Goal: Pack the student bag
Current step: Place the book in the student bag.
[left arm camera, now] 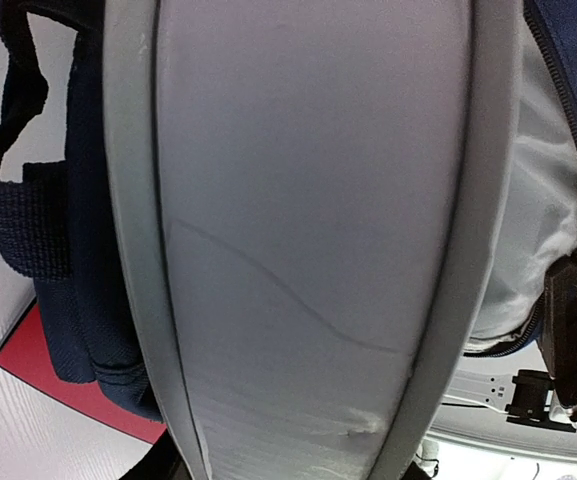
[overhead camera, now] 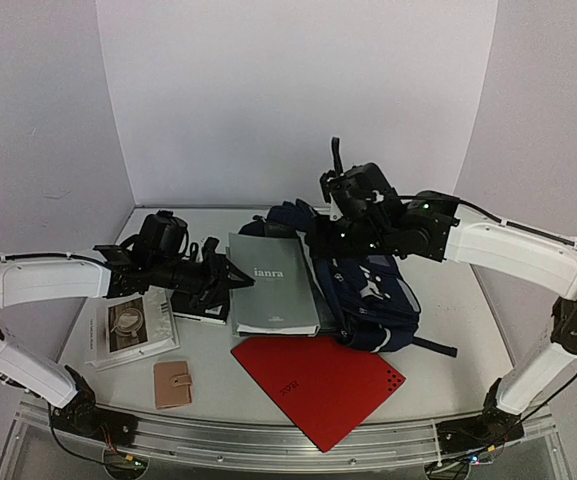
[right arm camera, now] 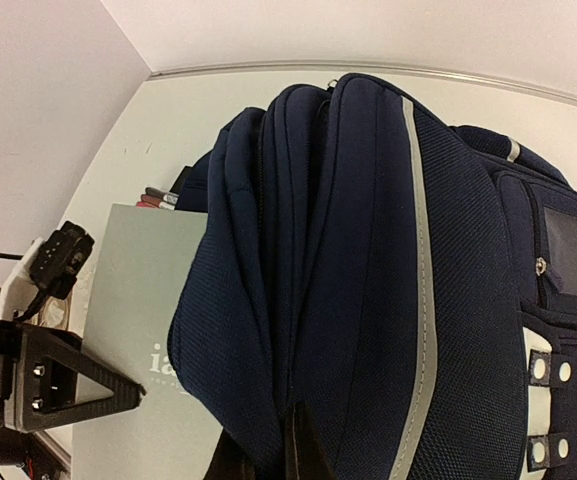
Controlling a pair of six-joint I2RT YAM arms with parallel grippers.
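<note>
The student bag (overhead camera: 373, 295), dark navy with light-grey stripes, lies right of centre. My right gripper (overhead camera: 333, 238) is shut on a fold of its fabric at the mouth (right arm camera: 288, 400) and holds that edge up. My left gripper (overhead camera: 236, 281) is shut on the left edge of a thick grey book (overhead camera: 273, 285) printed "ianra". In the left wrist view the book (left arm camera: 298, 200) fills the frame, pointing at the bag's grey lining (left arm camera: 548, 200). In the right wrist view the book (right arm camera: 138, 290) runs under the raised navy flap.
A red folder (overhead camera: 318, 385) lies in front of the bag. A brown wallet (overhead camera: 173, 385), a white booklet (overhead camera: 128, 325) and a black notebook (overhead camera: 203, 312) sit at the left. Pens (right arm camera: 158, 198) show behind the book. White walls close in the back and both sides.
</note>
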